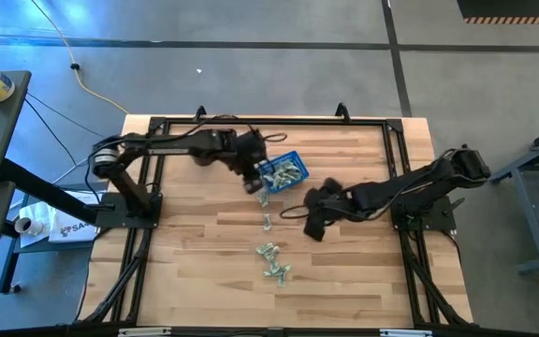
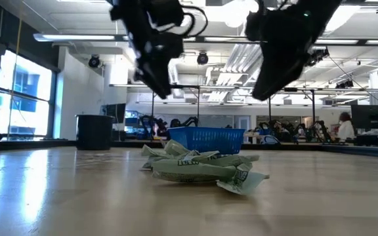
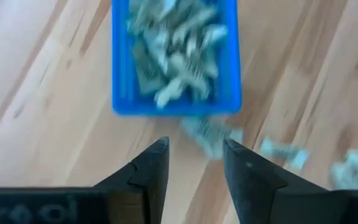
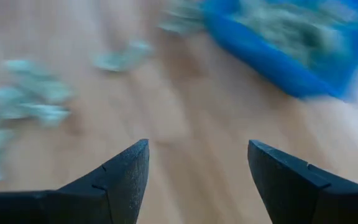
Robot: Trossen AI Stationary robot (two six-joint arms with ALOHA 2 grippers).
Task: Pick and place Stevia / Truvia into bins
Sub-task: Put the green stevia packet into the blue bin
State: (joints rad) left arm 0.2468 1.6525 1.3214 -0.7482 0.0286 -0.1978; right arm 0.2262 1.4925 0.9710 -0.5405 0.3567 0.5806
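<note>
A small heap of pale green and white sweetener packets (image 2: 199,169) lies on the wooden table (image 2: 64,196), close to the camera. Behind the heap stands the blue basket (image 2: 207,139) with mesh-like sides. Two dark arms hang down from above, both clear of the tabletop: the left gripper (image 2: 155,62) over the heap's left side, the right gripper (image 2: 277,65) farther right. A black round bin (image 2: 94,132) stands far back on the left.

Both arms are matte black throughout, built of chunky jointed segments with rounded housings. Dark cables trail near the left arm's base. The right arm (image 1: 410,183) is equally dark. Each ends in two tapering, wedge-shaped black fingers (image 3: 148,177).
</note>
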